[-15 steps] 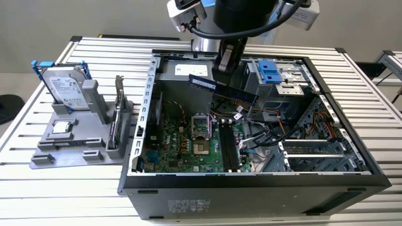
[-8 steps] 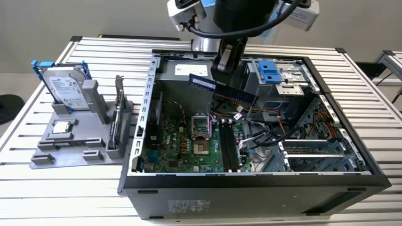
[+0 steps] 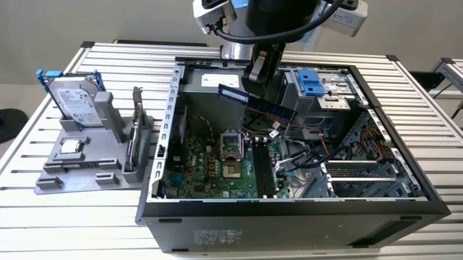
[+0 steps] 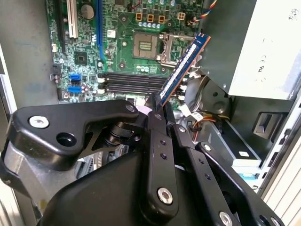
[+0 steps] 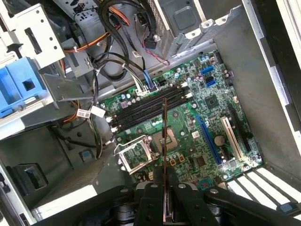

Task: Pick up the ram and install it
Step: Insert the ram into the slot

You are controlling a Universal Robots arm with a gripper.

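My gripper (image 3: 255, 93) is shut on the ram (image 3: 259, 104), a long narrow stick with a pale label, and holds it tilted in the air inside the open computer case (image 3: 289, 208). It hangs above the green motherboard (image 3: 217, 173), clear of the black memory slots (image 3: 264, 172). In the second wrist view the ram (image 4: 184, 63) juts out from the black fingers (image 4: 155, 106) over the slots (image 4: 131, 82). In the first wrist view the ram (image 5: 164, 136) appears edge-on between the fingers (image 5: 153, 188), lying across the slots (image 5: 150, 106) and beside the processor socket (image 5: 134, 157).
A grey holder (image 3: 94, 168) at the exterior view's left carries a silver hard drive (image 3: 76, 100) with a blue bracket and a small square processor chip (image 3: 72, 146). Inside the case are loose cables (image 3: 304, 154), a blue drive latch (image 3: 313, 81) and metal bays (image 3: 361, 176).
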